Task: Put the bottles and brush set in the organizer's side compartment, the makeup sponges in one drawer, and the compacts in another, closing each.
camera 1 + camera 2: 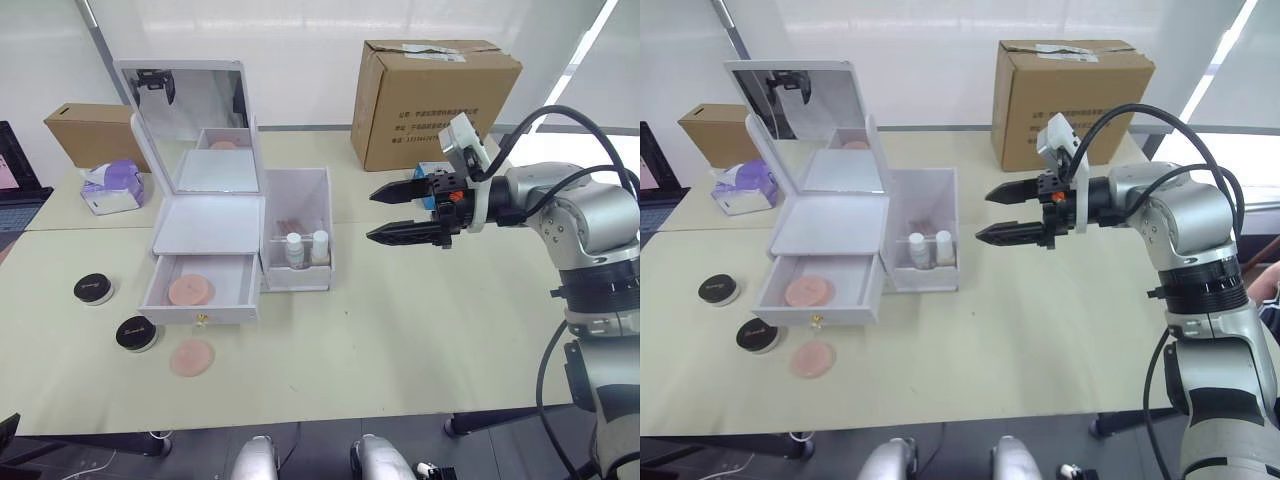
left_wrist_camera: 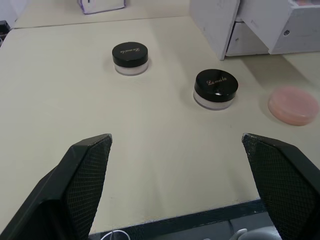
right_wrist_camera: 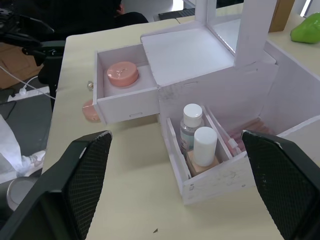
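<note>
On the surface (image 1: pixel 420 330) just before the open drawer (image 1: pixel 200 291), the loose sponge (image 1: pixel 192 357) lies nearer the spread, empty left hand (image 2: pixel 175 187).

The left gripper (image 2: pixel 175 185) is hovering over the table (image 2: pixel 165 150), fingers (image 2: pixel 80 185) spread wide. Two compacts (image 2: pixel 130 57) (image 2: pixel 215 89) are sitting apart (black lids up). One makeup sponge (image 2: pixel 293 105) is lying beside the organizer (image 2: pixel 250 25).

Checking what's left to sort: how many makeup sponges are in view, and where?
2. One makeup sponge lies inside the open drawer; the other lies on the table in front of that drawer, beside a black-lidded compact.
</note>
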